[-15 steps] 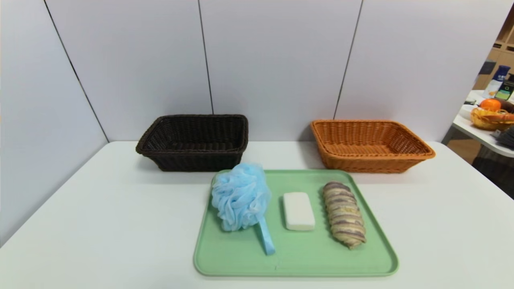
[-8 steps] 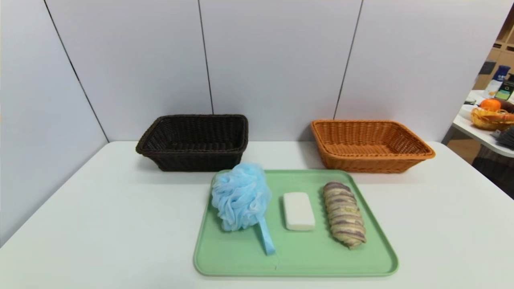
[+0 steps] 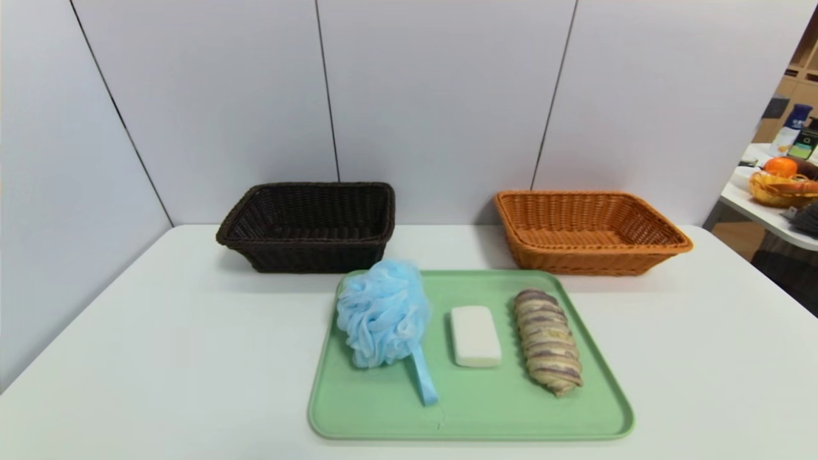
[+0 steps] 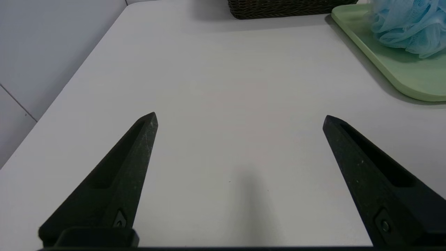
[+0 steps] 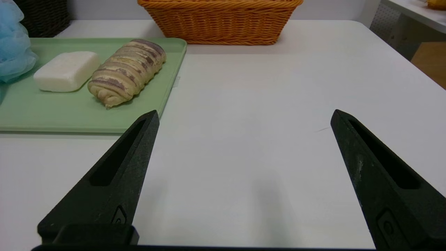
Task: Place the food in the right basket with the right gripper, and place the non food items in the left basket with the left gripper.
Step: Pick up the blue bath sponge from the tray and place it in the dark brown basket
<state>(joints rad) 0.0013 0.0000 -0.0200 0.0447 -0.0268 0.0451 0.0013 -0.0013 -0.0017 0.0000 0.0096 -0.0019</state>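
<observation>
- Claws, nearest the viewer: left claw (image 4: pixel 240 120) and right claw (image 5: pixel 245 116) hang over the counter (image 3: pixel 160 358), each spread wide and grasping nothing, presumably so either can approach a load.
- Tray (image 3: pixel 530 428), between the claws' sides of the counter: it gathers the unsorted goods within reach of both arms.
- Bread (image 3: pixel 549 345), on the tray's right side, probably set there to suit the right claw.
- Soap (image 3: pixel 475 337), lying flat between bread and pouf; its neighbours could crowd a descending left claw.
- Pouf (image 3: pixel 383 316), on the tray's left side, its ribbon (image 3: pixel 424 377) trailing nearward.
- Dark basket (image 3: pixel 319 255), far left, intended for pouf and soap.
- Orange basket (image 3: pixel 594 259), far right, intended for bread.
</observation>
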